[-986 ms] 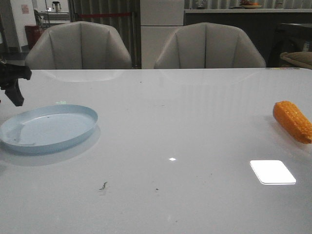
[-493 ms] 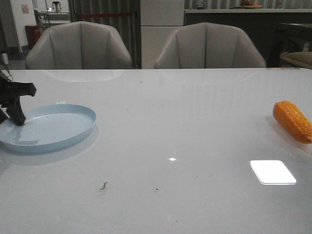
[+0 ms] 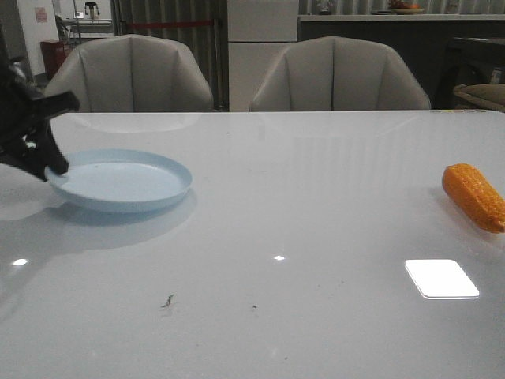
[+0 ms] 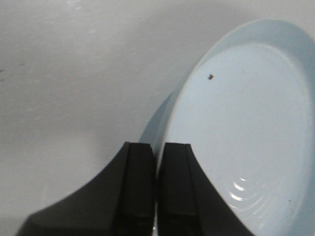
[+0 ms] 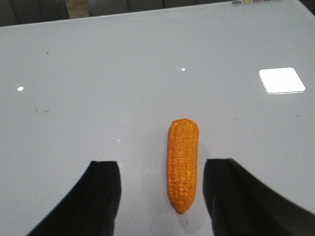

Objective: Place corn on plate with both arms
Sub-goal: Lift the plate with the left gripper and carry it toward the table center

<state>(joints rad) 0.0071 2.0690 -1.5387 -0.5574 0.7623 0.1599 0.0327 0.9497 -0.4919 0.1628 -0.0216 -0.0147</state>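
The pale blue plate (image 3: 122, 180) is at the left of the table, lifted a little above its shadow. My left gripper (image 3: 49, 164) is shut on the plate's left rim; in the left wrist view the rim (image 4: 162, 132) runs between the closed black fingers (image 4: 139, 187). The orange corn (image 3: 473, 196) lies on the table at the far right. In the right wrist view the corn (image 5: 182, 163) lies between my open right fingers (image 5: 101, 196), its tapered tip towards the camera, and my right gripper (image 5: 165, 169) is empty above it. The right arm does not show in the front view.
Two grey chairs (image 3: 130, 75) stand behind the table's far edge. A bright light reflection (image 3: 441, 278) lies on the white table (image 3: 300, 197) in front of the corn. Small dark specks (image 3: 167, 301) mark the near middle.
My left gripper came down onto the plate's left rim, shut on it, and has lifted and carried the plate to the right. The corn has not moved.
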